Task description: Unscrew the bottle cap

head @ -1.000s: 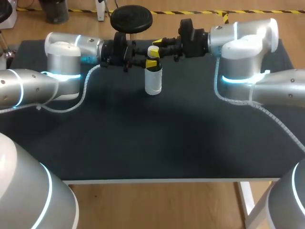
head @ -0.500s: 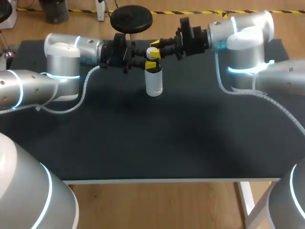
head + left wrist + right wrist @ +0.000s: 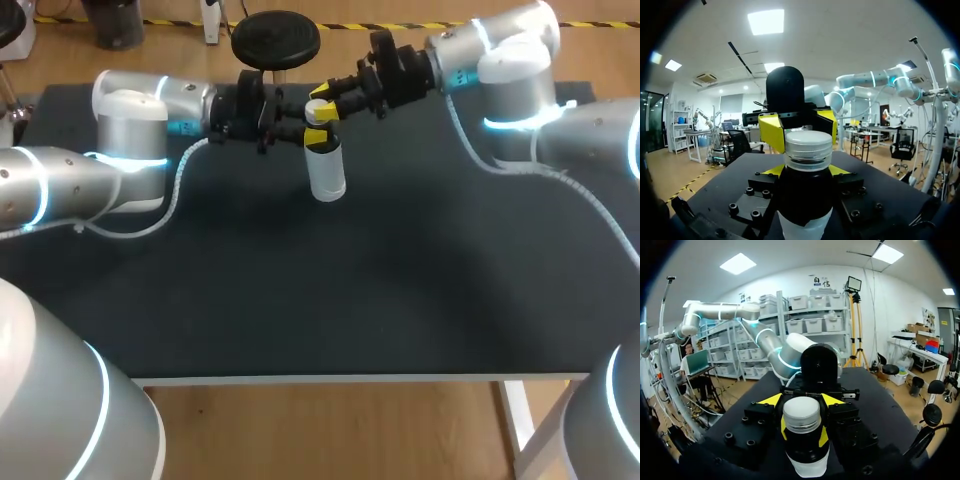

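Note:
A white bottle point(image 3: 326, 172) with a black neck and a white ribbed cap point(image 3: 319, 104) stands slightly tilted at the far middle of the table. My left gripper point(image 3: 312, 137) comes in from the left and is shut on the black neck just under the cap. From the right, my right gripper point(image 3: 320, 98) sits higher and is shut on the cap. In the left wrist view the cap point(image 3: 808, 147) fills the middle above my left gripper point(image 3: 807, 172), with the right gripper point(image 3: 800, 127) behind it. In the right wrist view the cap point(image 3: 801, 415) sits between the fingers of my right gripper point(image 3: 803, 434).
The black tabletop point(image 3: 350, 290) spreads wide between the bottle and the white front edge point(image 3: 330, 379). Both arms lie along the far side of the table.
The right arm's wrist has swung back and upward, its gripper still on the cap. The bottle's base has shifted slightly to the right. The left arm has stayed put.

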Controlling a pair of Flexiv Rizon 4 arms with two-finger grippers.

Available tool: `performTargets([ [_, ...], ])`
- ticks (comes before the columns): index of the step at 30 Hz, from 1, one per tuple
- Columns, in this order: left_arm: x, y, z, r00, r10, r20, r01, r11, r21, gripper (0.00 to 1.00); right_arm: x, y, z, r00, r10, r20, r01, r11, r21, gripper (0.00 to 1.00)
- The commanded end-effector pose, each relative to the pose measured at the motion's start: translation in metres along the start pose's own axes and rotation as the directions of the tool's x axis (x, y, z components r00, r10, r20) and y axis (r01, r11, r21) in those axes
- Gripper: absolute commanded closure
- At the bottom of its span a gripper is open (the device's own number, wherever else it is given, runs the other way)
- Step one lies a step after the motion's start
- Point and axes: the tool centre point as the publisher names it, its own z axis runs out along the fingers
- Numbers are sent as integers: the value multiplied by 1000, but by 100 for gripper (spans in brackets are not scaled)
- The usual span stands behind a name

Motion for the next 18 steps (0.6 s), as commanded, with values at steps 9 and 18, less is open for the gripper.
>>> performTargets([
  [9, -6, -1, 1, 1000, -1, -3, 1, 1000, 1, 100, -6, -4, -9, 864, -46, -501, 39, 999, -23, 100],
  [18, -6, -1, 1, 1000, -1, -3, 1, 1000, 1, 100, -3, -1, -7, 736, -87, -671, 83, 996, -37, 100],
])
